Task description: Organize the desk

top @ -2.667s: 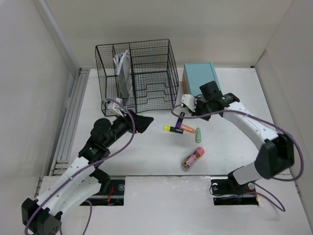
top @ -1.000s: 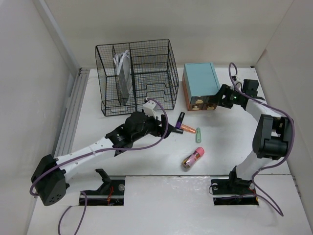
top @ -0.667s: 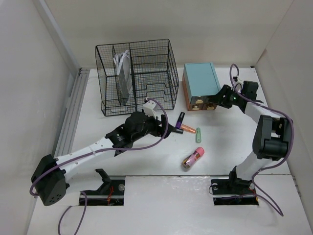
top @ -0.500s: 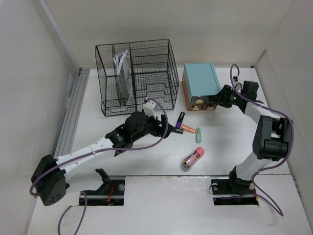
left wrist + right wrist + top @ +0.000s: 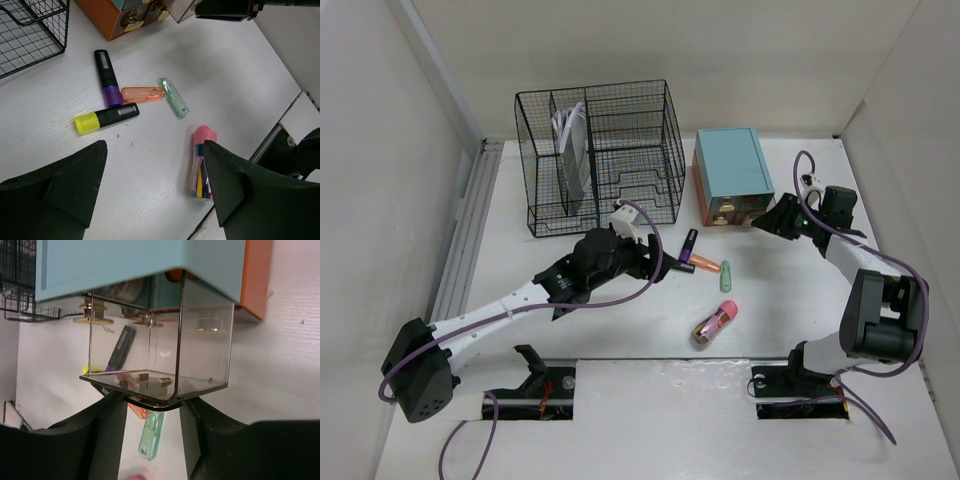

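White walled bench (image 5: 790, 290) lies under everything. 11 o'clock: mesh organizer (image 5: 650, 130), white papers (image 5: 570, 135) upright in L compartment. 1 o'clock: teal drawer box (image 5: 732, 165), clear drawer (image 5: 200, 350) pulled out, contents lost in reflections. R fingers (image 5: 107, 440) pinch its front knob. L fingers (image 5: 75, 185) spread wide above markers (image 5: 107, 75). Pink-capped tube (image 5: 715, 322) holds pens, count unclear.

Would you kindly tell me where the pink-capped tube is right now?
In the top view, the pink-capped tube lies on the desk, right of centre, just below the mint-green marker.
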{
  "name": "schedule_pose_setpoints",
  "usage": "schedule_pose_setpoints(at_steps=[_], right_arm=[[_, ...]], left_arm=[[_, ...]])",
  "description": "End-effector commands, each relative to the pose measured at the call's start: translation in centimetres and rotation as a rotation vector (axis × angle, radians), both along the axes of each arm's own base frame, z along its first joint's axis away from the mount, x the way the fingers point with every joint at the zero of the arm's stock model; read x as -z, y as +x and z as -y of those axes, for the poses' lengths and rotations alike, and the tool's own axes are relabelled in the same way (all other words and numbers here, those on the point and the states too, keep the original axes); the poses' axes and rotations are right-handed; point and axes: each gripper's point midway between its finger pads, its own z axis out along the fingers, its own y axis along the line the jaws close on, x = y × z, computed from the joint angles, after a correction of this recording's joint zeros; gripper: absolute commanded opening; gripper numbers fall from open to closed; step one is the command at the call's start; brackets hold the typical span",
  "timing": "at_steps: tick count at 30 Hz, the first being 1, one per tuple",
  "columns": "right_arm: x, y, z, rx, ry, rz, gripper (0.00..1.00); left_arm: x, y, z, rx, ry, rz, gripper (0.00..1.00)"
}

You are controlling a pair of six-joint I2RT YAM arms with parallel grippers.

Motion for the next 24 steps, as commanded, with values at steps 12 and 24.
schedule_pose_setpoints(at_steps=[12, 24], right_arm=[[2.2, -5.1, 0.9, -0.124, -0.071, -0.057, 0.64], [-0.6, -8.8, -2.0, -0.347, 0.049, -0.007, 0.76]], left_arm=[[-2.1, -0.4, -0.1, 0.014, -0.054, 0.046, 0.75], [-3.0, -0.2, 0.1, 0.014, -0.068, 0.058, 0.75]])
